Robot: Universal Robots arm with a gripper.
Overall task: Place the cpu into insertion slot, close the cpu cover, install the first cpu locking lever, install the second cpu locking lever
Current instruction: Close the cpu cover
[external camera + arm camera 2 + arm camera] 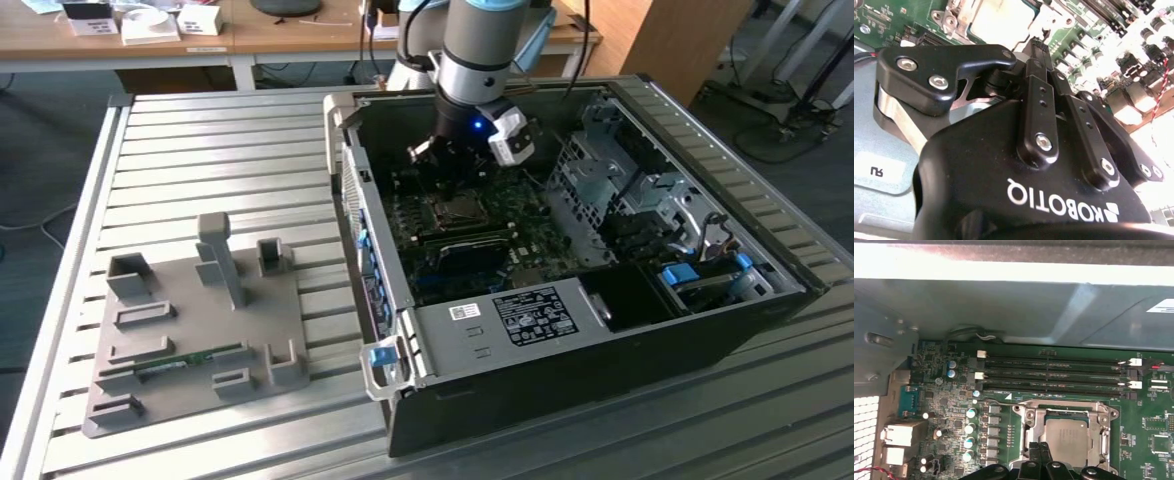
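- The pincer (1037,454) is hanging inside the open computer case (601,380). Its two black fingertips are pressing together, and nothing is showing between them.
- In the first wrist view the fingertips are pointing at one edge of the cpu cover (1030,429). Whether they are touching the metal cannot be told.
- The cpu (1066,440) is lying flat in the insertion slot (1064,414), its silver-grey top facing up. It is also showing beyond the pincer's black linkage in the second wrist view (1001,22).
- The cpu cover is lying down over the slot, its silvery frame surrounding the cpu and its square window leaving the chip's top exposed. How the locking levers are sitting cannot be told.
- The green motherboard (944,400) is carrying the slot near its middle. Four long black memory slots (1054,372) are running along one side of the slot, and a row of small cylindrical capacitors (971,427) is standing along another side.
- The arm (474,40) is reaching down into the case from the far edge of the table (200,150), with a small blue light glowing at its wrist.
- The case is lying on its side with the side panel off, occupying the half of the slatted metal table toward the exterior view's right.
- A grey fixture tray (187,290) is sitting near the table's front corner toward the exterior view's left, well apart from the case. A narrow green circuit strip (174,362) is resting in one of its holders.
- A wooden desk (267,35) is standing beyond the table's far edge.
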